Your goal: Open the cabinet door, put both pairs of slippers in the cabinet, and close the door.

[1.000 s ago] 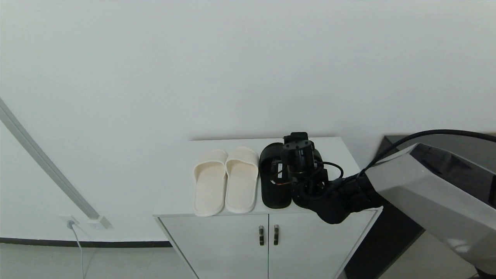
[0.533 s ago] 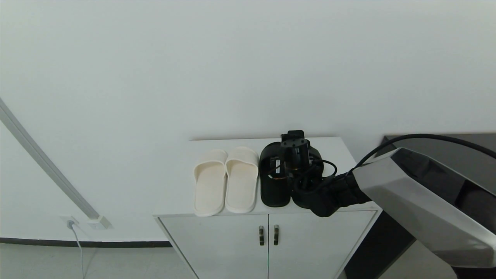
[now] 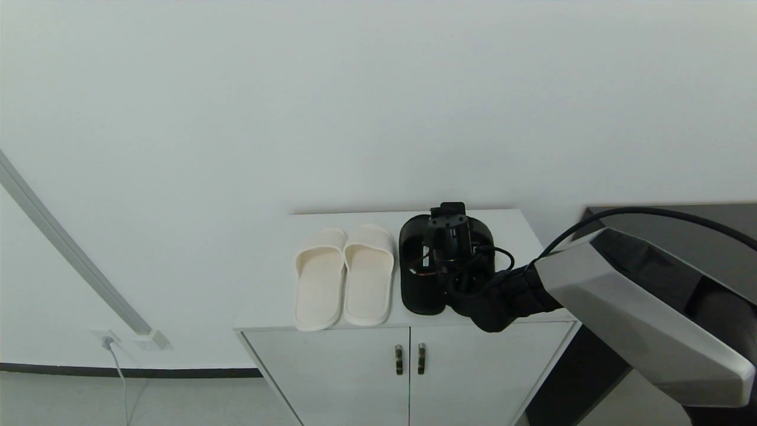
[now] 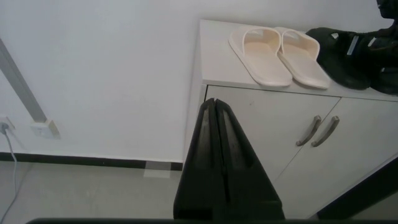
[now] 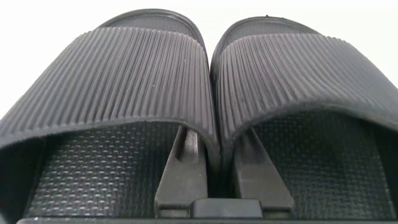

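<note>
Two black slippers (image 3: 421, 278) lie side by side on top of the cabinet (image 3: 331, 378), toes toward the wall, their long axes running straight away from the robot. The right pincer (image 5: 217, 142) enters from the heel end along that axis, one finger (image 5: 183, 168) under each ribbed strap, closed on the two touching inner edges. The rubber looks matte, ridged and soft. The left pincer (image 4: 217, 130), closed on nothing, hangs low off the cabinet's left front corner, well apart from the cream slippers (image 3: 346, 275).
</note>
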You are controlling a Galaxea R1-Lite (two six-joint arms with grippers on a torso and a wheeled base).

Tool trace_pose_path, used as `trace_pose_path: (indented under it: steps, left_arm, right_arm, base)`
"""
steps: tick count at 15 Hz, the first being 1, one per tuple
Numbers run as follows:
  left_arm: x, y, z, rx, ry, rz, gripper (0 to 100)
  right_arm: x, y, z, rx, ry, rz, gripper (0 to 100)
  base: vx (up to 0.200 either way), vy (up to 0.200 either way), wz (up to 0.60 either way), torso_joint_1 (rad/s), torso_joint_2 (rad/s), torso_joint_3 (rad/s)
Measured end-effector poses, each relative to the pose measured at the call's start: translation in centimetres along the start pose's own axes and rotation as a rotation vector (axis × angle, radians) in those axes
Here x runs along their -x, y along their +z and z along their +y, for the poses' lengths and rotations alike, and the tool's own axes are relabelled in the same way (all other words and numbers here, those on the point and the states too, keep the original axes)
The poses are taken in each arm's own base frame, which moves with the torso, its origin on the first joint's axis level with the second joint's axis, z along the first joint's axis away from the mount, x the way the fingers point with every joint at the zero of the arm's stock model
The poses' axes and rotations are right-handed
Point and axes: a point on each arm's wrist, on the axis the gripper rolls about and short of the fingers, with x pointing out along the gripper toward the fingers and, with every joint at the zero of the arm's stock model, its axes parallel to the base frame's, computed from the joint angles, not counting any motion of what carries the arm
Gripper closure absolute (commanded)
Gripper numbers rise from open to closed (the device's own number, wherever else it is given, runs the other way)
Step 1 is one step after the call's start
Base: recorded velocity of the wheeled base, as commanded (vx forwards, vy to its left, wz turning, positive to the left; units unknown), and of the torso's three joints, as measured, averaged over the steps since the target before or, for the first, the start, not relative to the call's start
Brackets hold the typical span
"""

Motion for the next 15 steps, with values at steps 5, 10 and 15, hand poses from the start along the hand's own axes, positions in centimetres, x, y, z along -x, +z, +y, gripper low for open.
trace_pose_path:
  steps: [5, 10, 15]
  left_arm:
    - [0.0, 0.0, 0.0, 0.000, 0.000, 0.000, 100]
    - [0.0, 0.0, 0.0, -0.002, 0.002, 0.000, 100]
    - [0.0, 0.0, 0.0, -0.002, 0.002, 0.001, 100]
  right_arm:
    - [3.0, 2.0, -0.5, 0.042, 0.044, 0.000, 100]
    - [11.1, 4.0, -3.9, 0.127, 0.383, 0.091, 100]
    - [19.9, 4.7, -10.5, 0.183, 0.865, 0.172, 100]
  base:
    - [0.000, 0.000, 0.00, 0.000, 0.00, 0.000]
    - [0.000, 0.000, 0.00, 0.000, 0.00, 0.000]
    - [0.000, 0.000, 0.00, 0.000, 0.00, 0.000]
